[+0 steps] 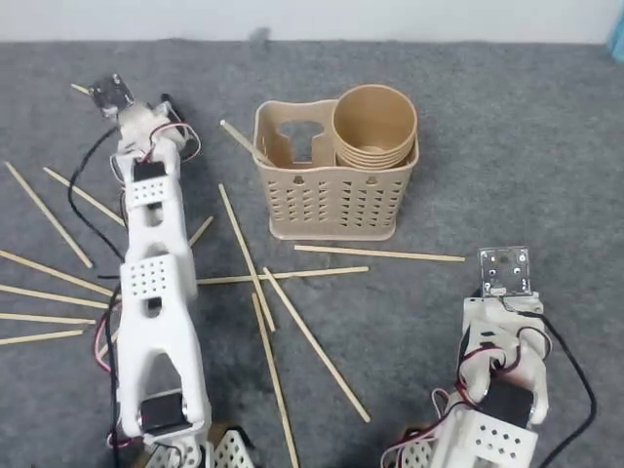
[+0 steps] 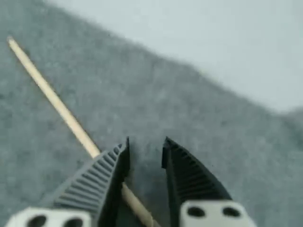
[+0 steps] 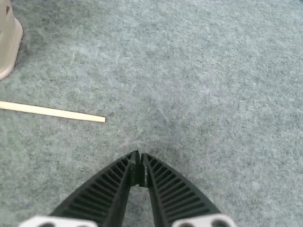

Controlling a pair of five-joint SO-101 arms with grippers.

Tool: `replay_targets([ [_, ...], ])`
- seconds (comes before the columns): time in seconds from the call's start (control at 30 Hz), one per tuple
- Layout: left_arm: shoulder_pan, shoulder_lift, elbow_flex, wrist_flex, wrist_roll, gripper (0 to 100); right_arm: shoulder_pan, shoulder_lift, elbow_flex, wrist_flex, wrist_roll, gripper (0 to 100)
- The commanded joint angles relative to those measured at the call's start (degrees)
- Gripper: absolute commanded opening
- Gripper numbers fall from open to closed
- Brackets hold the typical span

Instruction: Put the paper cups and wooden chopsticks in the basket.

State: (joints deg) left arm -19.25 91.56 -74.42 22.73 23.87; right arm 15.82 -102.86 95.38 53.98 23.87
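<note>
Cups done, we judge; most wooden chopsticks (image 1: 312, 341) lie loose on the carpet (image 1: 507, 146).
Our paper cups (image 1: 375, 122) sit stacked in the basket (image 1: 322, 205) beside one leaning chopstick (image 1: 244, 141). The left gripper (image 2: 146, 142) straddles a far chopstick (image 2: 52, 99), fingers parted. The right gripper (image 3: 140, 156) is pressed together, empty.

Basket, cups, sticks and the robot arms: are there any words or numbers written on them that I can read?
No, there is nothing to read anywhere.
basket: no words, just rows of little holes in its wall.
paper cups: plain brown, no print to be seen.
chopsticks: bare wood, no marks.
white arms: no label or number that can be read, just small holes and wires.
</note>
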Motion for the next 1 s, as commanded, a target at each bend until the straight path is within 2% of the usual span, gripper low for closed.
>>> replay_targets([
  [0.0,1.4,-9.1,4.8,7.6,-0.5,11,-0.2,0.4,1.1,0.7,1.0,0.8],
  [0.17,1.8,-13.2,3.9,25.0,-0.5,11,-0.2,0.4,1.1,0.7,1.0,0.8],
  [0.33,0.3,-16.6,-2.2,45.3,-0.5,11,-0.2,0.3,1.1,0.7,1.0,0.8],
  [0.57,-3.3,-16.7,-12.9,66.8,-0.9,11,-0.2,0.3,1.1,0.7,1.0,0.8],
  [0.67,-4.5,-16.9,-18.1,77.1,-4.2,11,-0.2,0.3,1.1,0.7,1.0,0.8],
  [0.77,-7.1,-17.4,-22.1,77.9,-4.6,11,-0.2,0.3,1.1,0.7,1.0,0.8],
  [0.97,-9.6,-23.3,-21.8,77.5,-4.4,11,-0.2,0.3,1.1,0.7,1.0,0.8],
])
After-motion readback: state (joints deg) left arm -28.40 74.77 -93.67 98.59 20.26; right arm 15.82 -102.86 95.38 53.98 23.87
